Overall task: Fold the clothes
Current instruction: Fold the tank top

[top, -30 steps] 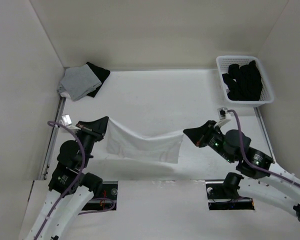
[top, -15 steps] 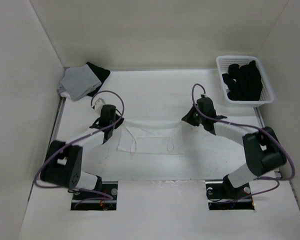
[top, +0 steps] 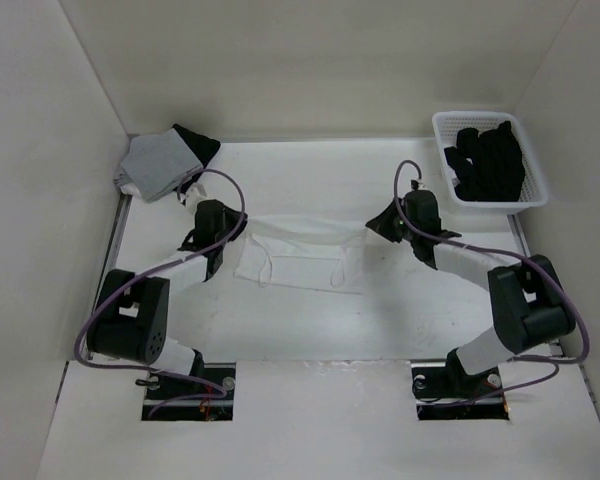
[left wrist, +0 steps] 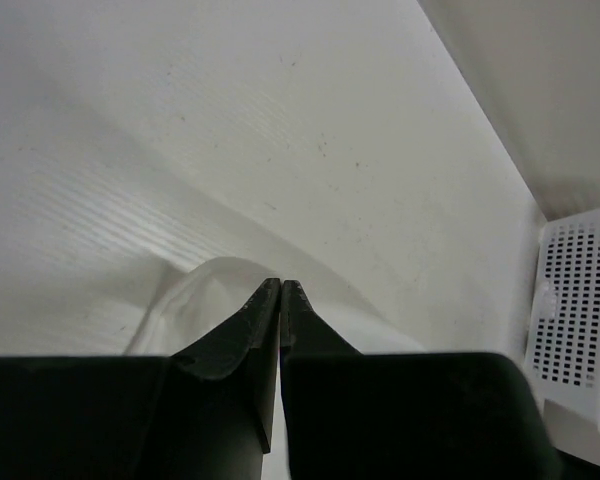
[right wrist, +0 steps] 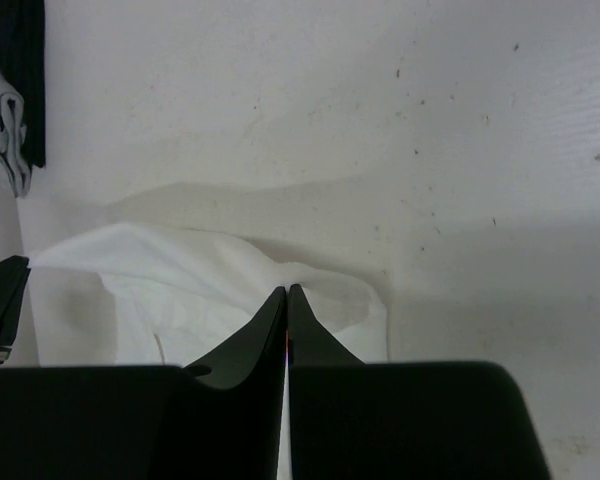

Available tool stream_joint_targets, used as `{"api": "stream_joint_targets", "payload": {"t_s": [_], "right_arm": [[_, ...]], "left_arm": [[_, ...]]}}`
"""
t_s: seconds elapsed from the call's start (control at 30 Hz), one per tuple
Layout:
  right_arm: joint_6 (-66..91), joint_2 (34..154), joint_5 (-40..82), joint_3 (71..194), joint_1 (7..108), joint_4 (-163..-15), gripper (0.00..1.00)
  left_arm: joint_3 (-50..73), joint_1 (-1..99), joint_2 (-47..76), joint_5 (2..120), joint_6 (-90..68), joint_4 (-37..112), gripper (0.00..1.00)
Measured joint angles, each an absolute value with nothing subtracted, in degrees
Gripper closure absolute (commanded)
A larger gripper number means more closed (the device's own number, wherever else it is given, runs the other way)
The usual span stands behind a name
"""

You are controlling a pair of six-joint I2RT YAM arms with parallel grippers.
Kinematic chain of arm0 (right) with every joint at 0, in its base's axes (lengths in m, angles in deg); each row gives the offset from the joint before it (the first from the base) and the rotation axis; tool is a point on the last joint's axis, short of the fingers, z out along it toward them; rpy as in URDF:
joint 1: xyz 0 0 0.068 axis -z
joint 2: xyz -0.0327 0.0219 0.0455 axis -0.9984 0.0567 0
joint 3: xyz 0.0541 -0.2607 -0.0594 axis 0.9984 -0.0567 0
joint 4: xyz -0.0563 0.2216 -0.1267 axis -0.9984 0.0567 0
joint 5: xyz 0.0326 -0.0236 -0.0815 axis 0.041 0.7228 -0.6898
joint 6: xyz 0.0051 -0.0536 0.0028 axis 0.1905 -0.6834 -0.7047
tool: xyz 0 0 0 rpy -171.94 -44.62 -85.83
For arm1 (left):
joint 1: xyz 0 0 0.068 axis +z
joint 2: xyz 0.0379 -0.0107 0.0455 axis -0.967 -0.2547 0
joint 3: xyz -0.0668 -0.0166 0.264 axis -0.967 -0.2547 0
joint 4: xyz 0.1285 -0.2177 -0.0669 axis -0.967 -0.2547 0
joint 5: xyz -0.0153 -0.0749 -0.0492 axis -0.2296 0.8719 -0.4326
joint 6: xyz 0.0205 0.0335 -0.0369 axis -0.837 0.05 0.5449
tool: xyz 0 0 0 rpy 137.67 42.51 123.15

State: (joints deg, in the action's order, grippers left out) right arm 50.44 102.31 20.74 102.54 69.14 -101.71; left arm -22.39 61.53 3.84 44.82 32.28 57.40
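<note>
The garment [top: 302, 262] is gripped at its far corners by the left end effector [top: 238, 237] and right end effector [top: 371, 227].

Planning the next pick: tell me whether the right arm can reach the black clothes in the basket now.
Likely not yet: the right gripper is shut on the white garment. Nothing stands between it and the open basket, so after letting go, probably yes.

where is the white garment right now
In the top view, the white garment lies mid-table, spread between the left gripper and the right gripper, which each pinch its far edge.
</note>
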Motion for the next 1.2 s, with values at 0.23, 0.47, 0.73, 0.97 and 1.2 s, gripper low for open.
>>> {"api": "stream_joint_targets", "payload": {"t_s": [0.23,0.47,0.73,0.97,1.2], "right_arm": [[50.48,93.46,20.26,93.38,68.12,-103.72,0.97],[50.7,85.11,17.42,86.43,61.82,-103.81,0.96],[52.14,79.39,12.11,80.49,55.22,-102.3,0.96],[53.93,72.89,9.05,76.23,52.49,-99.06,0.96],[55.46,71.8,7.93,74.06,50.46,-97.73,0.94]], "left_arm": [[-32.8,65.81,10.68,48.78,34.22,60.44,0.98],[-38.37,67.69,18.55,52.98,35.27,61.82,0.98],[-45.04,67.91,28.8,55.58,35.67,60.83,0.98],[-50.17,68.42,41.87,55.88,35.53,54.78,0.98],[-53.25,69.95,45.41,55.75,34.09,49.64,0.96]]}}
